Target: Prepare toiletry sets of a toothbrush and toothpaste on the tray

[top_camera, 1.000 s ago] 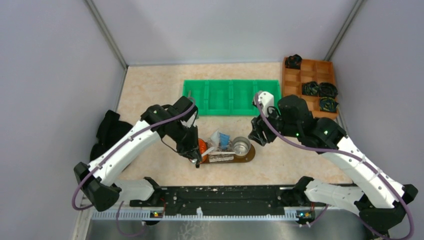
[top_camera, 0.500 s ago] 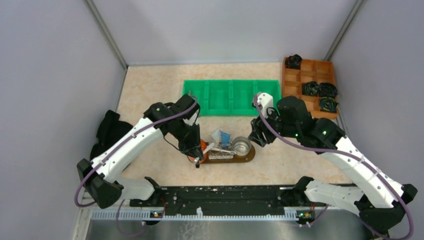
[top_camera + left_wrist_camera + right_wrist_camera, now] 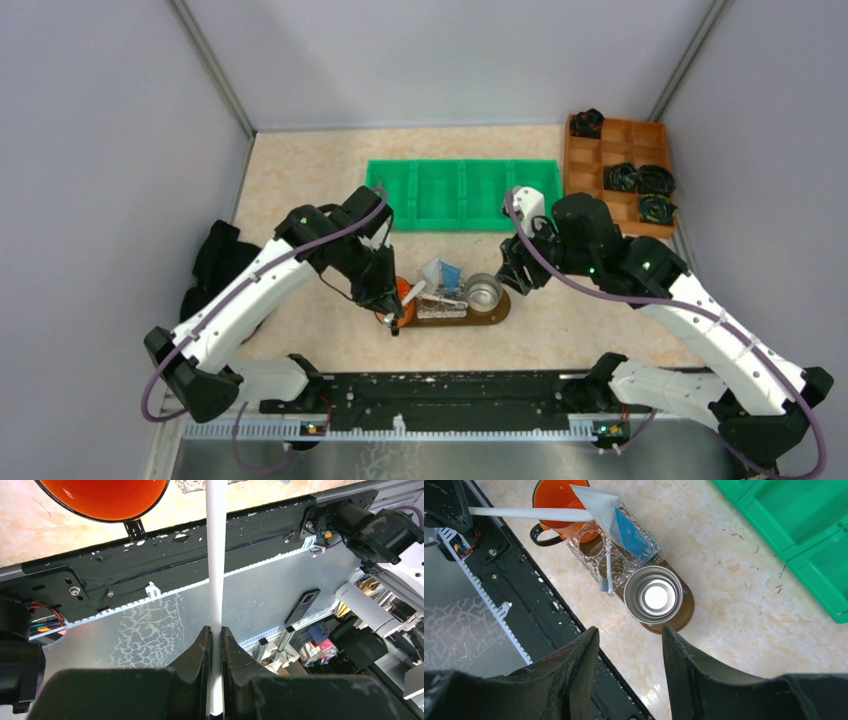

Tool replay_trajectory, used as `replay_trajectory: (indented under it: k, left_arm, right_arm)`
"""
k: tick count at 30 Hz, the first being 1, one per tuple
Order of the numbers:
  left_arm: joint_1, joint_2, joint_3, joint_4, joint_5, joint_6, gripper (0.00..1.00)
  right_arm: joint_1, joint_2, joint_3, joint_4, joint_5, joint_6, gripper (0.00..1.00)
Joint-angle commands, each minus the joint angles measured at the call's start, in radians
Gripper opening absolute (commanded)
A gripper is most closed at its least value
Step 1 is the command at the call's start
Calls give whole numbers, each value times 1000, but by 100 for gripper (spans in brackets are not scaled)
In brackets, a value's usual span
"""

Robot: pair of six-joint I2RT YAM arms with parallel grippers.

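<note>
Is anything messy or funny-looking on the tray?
A little. One toothbrush lies flat across the clear holder, not standing in the metal cup, and the white tube and blue tube lie crooked on it. Nothing looks spilled or broken.

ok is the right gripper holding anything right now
No, the right gripper is open with nothing between its fingers, hovering just to the right of the steel cup.

Cup (image 3: 655,596), mug (image 3: 553,496), rack (image 3: 620,566) — tray (image 3: 686,611) crowded
</note>
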Motion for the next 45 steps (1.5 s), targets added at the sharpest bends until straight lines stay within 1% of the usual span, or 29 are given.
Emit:
replay_trajectory:
  k: [1,11,16,25,38,45]
  left_arm:
    - [-6,-25,27,-57,6,-49,13]
    - [-27,-48,10,-78,77,-64,12]
    - [-46,-51,-11,-77,91,-75,12]
    - [-71,-21,-30,-78,77,-84,14]
    - [-88,75,25,-77,36,-64,18]
    - [-91,101,38,-53,17,-62,19]
  right_arm:
    - [-6,-1,-8,48,-13,4,50]
    - [-7,3,-22,60,-20,6,50]
    - [-7,2,-23,61,-18,5,50]
    - [-6,-6,-27,58,-20,4,50]
    - [-6,-30,-45,61,-15,0,50]
    - [-6,-38,-54,62,-18,0,50]
